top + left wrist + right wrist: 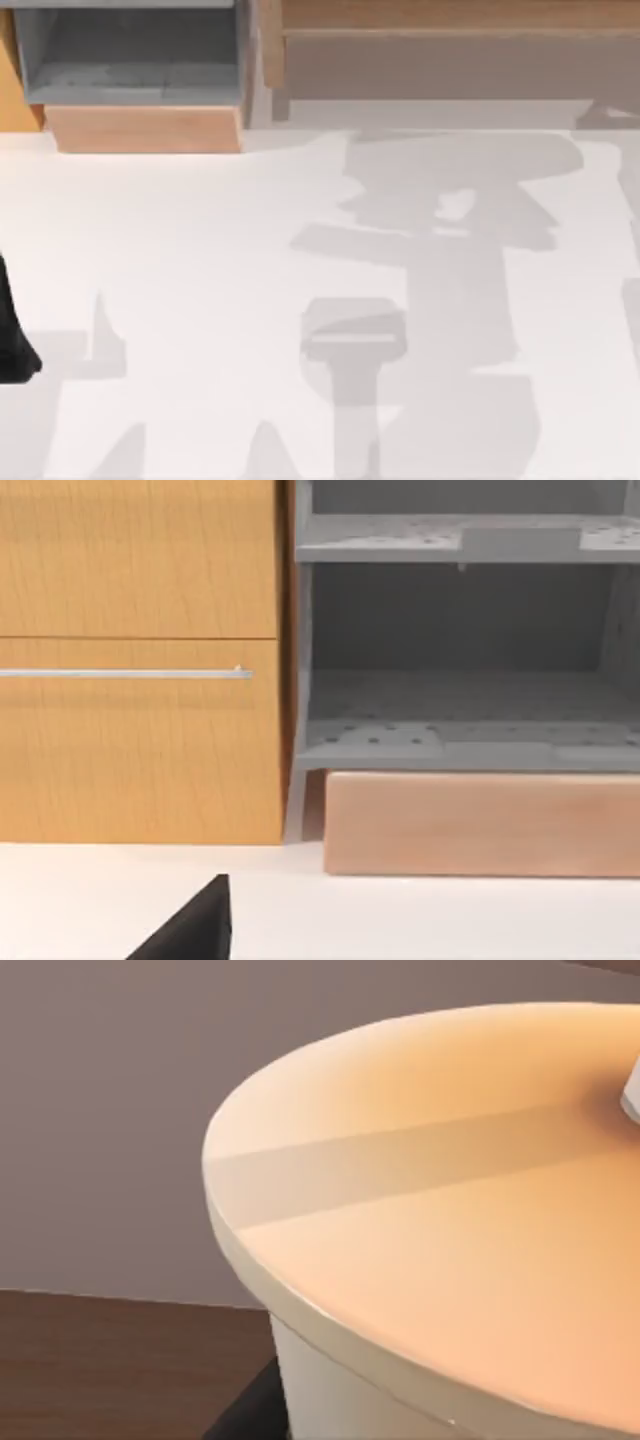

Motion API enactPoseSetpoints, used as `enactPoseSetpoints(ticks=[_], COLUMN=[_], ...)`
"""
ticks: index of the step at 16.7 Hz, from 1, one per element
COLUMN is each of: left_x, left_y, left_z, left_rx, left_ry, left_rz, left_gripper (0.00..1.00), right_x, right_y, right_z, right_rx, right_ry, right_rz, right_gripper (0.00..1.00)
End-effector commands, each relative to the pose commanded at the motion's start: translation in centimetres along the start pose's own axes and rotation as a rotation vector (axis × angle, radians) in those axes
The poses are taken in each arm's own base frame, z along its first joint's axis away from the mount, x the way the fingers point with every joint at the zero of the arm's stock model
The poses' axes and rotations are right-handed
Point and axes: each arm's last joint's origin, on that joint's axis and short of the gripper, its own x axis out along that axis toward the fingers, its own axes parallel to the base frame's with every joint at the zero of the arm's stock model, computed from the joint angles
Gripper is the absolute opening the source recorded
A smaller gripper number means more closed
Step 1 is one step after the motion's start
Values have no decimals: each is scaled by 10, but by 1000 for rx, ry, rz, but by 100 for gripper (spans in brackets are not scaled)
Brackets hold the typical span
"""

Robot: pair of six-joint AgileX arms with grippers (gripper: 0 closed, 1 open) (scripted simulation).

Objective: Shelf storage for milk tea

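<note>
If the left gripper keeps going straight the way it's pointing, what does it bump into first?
Probably the pale wooden block under the grey shelf unit, or the lower shelf opening just above it. The left wrist view faces them across bare white table; depth is unclear.

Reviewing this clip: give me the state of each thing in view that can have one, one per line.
Grey shelf unit: open-fronted, its compartments bare.
Wooden drawer: shut, handle bar flush across the front.
Milk tea cup: lidded, seen close up by the right wrist camera.
Left arm: at the table's left edge.
</note>
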Motion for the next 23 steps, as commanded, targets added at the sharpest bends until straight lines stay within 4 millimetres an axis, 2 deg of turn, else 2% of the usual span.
enactPoseSetpoints(ticks=[8,14,20,23], left_x=[0,0,0,0], left_y=[0,0,0,0], left_z=[0,0,0,0], left_rx=[0,0,0,0], left_ry=[0,0,0,0], left_rz=[0,0,0,0], left_gripper=[100,100,100,100], right_x=[32,52,52,44], right_y=[43,53,51,51], right_z=[37,64,65,55], right_rx=[85,151,154,163], right_ry=[165,202,202,212], right_rz=[124,152,147,158], right_gripper=[0,0,0,0])
